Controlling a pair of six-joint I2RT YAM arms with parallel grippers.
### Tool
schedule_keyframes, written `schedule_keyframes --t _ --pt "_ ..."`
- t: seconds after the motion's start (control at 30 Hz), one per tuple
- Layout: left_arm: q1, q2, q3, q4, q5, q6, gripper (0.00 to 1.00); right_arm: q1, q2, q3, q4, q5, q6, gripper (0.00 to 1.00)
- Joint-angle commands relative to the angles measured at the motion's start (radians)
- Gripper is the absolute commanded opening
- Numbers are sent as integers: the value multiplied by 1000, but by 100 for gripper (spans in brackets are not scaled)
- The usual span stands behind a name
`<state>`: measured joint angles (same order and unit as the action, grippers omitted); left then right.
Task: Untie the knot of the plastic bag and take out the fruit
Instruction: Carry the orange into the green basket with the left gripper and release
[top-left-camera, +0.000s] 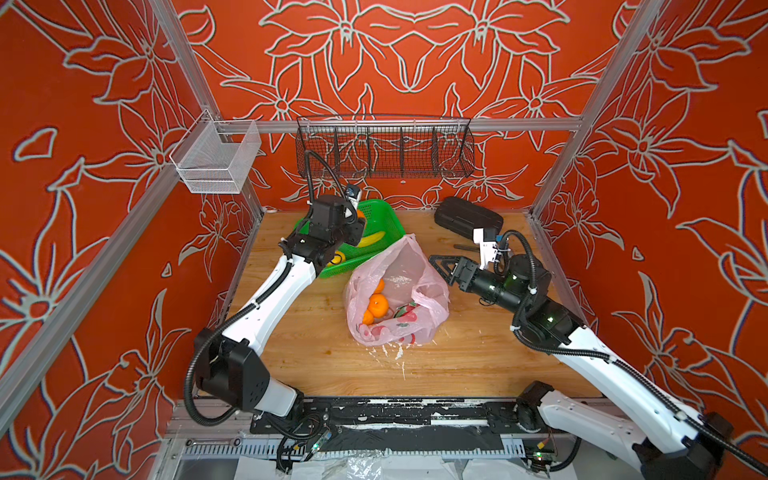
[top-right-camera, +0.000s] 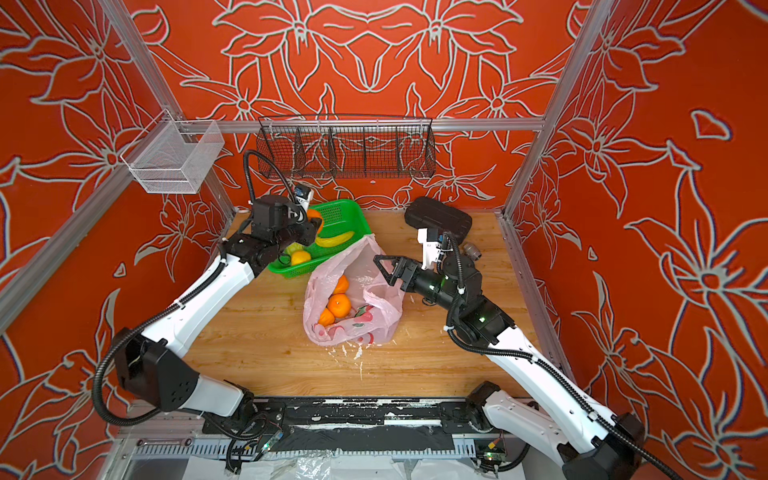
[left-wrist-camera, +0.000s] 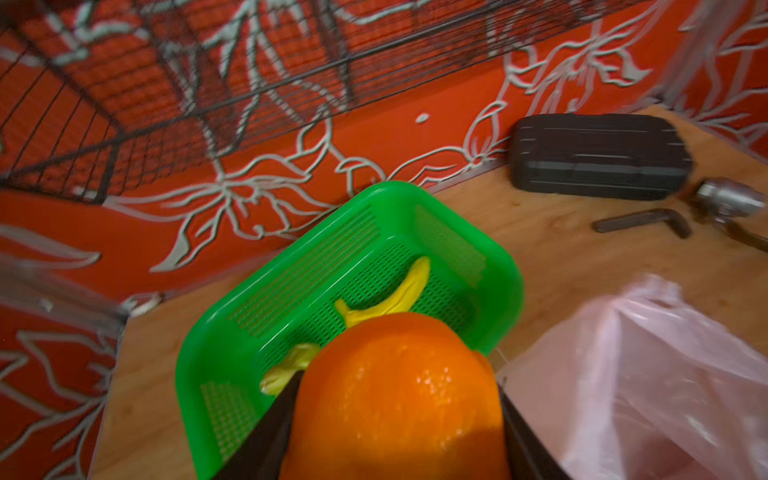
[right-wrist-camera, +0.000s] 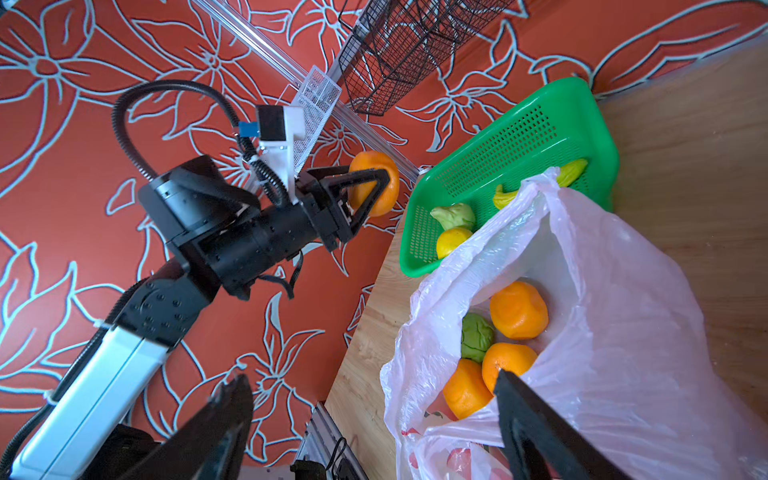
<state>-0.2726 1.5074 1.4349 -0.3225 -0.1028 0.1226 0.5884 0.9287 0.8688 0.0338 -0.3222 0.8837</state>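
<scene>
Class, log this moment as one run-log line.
left tool: shut on orange near green basket | right tool: open at bag rim | bag: mouth open, fruit inside

Bright, even light; left wrist view blurred, glare spots on the fruit (left-wrist-camera: 395, 399).

Jaws of left arm (top-left-camera: 282, 291) clamped, of right arm (top-left-camera: 623, 374) spread wide.

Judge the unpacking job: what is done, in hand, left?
Done: the plastic bag lies open, no knot showing; a yellow fruit and a pale green fruit sit in the green basket. In hand: the left gripper holds an orange above the basket; the right gripper is open at the bag's rim. Left: three oranges and a green fruit inside the bag.
</scene>
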Motion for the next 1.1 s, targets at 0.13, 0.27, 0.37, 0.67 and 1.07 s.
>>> schedule_keyframes --t 0.13,0.27,0.37,0.67,1.07 --pt "152 137 97 -153 34 -414 42 -3 -40 -19 -2 3 14 92" --pt "190 228 131 -139 121 -470 42 -4 -50 -36 2 7 16 93" --pt "209 313 194 -159 151 -488 42 -5 -58 -49 2 12 15 93" --pt "217 551 372 -135 233 -520 42 -5 -77 -56 -20 37 -9 93" --pt "234 715 482 -84 280 -590 42 -5 -98 -42 -67 60 -40 93"
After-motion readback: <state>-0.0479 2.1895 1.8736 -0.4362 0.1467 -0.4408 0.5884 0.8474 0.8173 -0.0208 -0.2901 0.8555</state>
